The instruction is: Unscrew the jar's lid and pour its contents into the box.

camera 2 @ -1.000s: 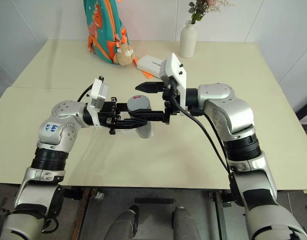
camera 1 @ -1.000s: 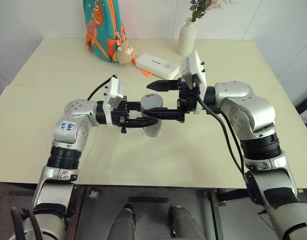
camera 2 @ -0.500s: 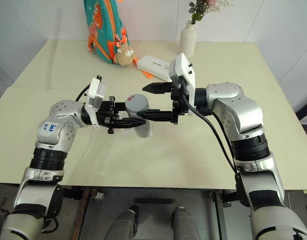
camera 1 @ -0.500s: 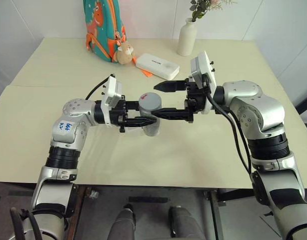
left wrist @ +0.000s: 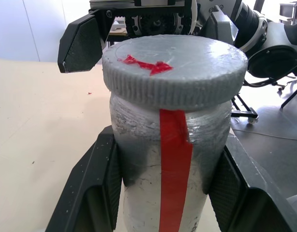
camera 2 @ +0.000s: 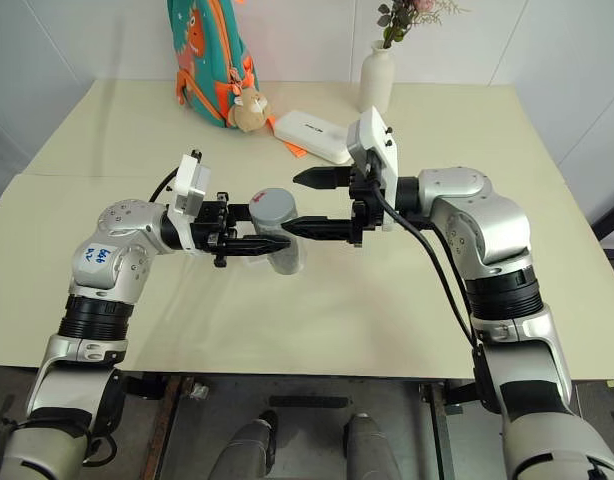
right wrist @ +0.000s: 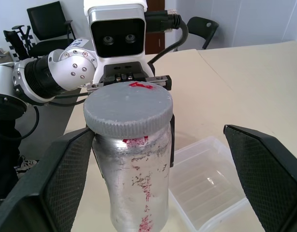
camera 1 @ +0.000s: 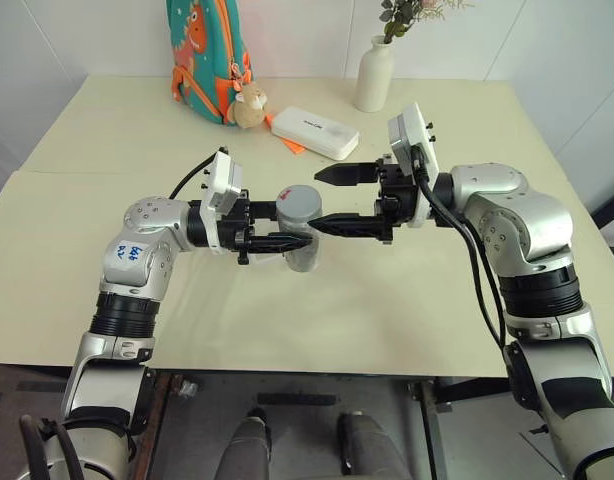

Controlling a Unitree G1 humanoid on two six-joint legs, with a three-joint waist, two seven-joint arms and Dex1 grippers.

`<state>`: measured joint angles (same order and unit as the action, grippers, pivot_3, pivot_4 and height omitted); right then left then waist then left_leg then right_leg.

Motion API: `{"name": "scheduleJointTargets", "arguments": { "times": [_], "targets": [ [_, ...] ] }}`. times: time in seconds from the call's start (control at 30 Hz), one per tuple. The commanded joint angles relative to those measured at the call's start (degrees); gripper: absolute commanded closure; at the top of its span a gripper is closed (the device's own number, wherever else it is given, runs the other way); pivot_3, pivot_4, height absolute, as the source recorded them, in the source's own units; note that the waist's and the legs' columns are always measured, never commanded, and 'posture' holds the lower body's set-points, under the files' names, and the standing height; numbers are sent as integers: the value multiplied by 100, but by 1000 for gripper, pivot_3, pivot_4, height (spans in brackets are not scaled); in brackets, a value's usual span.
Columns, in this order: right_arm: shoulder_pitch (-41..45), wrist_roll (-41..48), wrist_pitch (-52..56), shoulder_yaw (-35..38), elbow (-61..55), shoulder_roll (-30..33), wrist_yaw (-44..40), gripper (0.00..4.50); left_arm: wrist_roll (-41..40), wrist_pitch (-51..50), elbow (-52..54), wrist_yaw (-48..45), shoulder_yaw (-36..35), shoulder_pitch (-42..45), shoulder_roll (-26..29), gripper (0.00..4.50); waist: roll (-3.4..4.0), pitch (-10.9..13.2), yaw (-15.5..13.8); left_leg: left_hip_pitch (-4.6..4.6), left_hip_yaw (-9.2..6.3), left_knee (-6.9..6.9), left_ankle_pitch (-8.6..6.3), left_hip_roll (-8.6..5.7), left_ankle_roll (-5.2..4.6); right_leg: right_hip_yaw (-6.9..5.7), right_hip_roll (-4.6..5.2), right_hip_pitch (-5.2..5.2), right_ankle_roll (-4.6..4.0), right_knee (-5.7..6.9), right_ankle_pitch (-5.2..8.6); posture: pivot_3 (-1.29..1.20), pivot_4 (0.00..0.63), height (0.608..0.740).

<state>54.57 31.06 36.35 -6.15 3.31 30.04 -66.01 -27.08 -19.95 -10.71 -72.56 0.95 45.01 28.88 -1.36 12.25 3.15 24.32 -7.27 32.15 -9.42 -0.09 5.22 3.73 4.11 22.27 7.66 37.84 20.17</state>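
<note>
1. The table (camera 1: pixel 107 230) is a wide cream surface, and both arms reach in over its middle from opposite sides.
2. A colourful backpack (camera 1: pixel 209 50) stands at the far edge, with a small plush toy (camera 1: pixel 249 106) hanging at its lower corner.
3. A white vase (camera 1: pixel 374 75) with a sprig of flowers stands at the far edge too, well apart from the backpack.
4. A white oblong case (camera 1: pixel 315 132) lies flat between the backpack and the vase, a scrap of orange showing at its near corner.
5. The left gripper (left wrist: pixel 163 188) is clamped on the jar (camera 1: pixel 303 243), one black finger on each side of its body just below the lid, holding it upright above the table (a red strip runs down its side in the left wrist view).
6. The right gripper (camera 1: pixel 329 198) points level toward the jar from the other side; its fingers (right wrist: pixel 264 174) are spread wide and touch nothing, their tips close beside the lid.
7. The box (right wrist: pixel 214 186) is a clear ribbed tray lying on the table beneath and just behind the jar in the right wrist view.
8. The lid (right wrist: pixel 127 108) sits on top of the jar, grey with a ridged edge and a red mark on top.
9. The jar's wall is too cloudy to show what is inside.
</note>
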Motion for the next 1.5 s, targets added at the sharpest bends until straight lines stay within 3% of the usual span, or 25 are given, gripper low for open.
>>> {"name": "scheduleJointTargets", "arguments": {
  "times": [0.03, 0.37, 0.8, 1.5],
  "targets": [
    [-49, 73, 27, 268, -51, 176, -36, 20, -128, 40, 203, -111, -65, 92, 34, 2498, 0, 0, -5, 0, 0, 0, 0, 0, 0, 0, 0, 0, 0, 0, 0, 0, 150, 740],
    [-119, 394, 310, 288, -308, 266, -403, 20, -104, 58, 160, -152, -72, 117, 25, 2498, 0, 0, 3, 0, 1, 0, 0, 0, 0, 1, -1, 1, 0, 0, 0, 0, 150, 740],
    [335, 555, 514, 234, -194, -391, -108, 20, -96, 55, 172, -161, -63, 129, 13, 2498, 0, 0, -1, 1, 0, 1, 0, 0, 0, 2, 0, 1, 0, 2, 0, 0, 150, 740],
    [421, 123, 173, 0, 55, -758, -14, 20, -109, 4, 247, -82, -81, 100, 21, 2498, 0, 0, 5, 1, 0, 2, 0, 0, 0, 2, -1, 4, 0, 6, 0, 0, 150, 740]
  ]
}}
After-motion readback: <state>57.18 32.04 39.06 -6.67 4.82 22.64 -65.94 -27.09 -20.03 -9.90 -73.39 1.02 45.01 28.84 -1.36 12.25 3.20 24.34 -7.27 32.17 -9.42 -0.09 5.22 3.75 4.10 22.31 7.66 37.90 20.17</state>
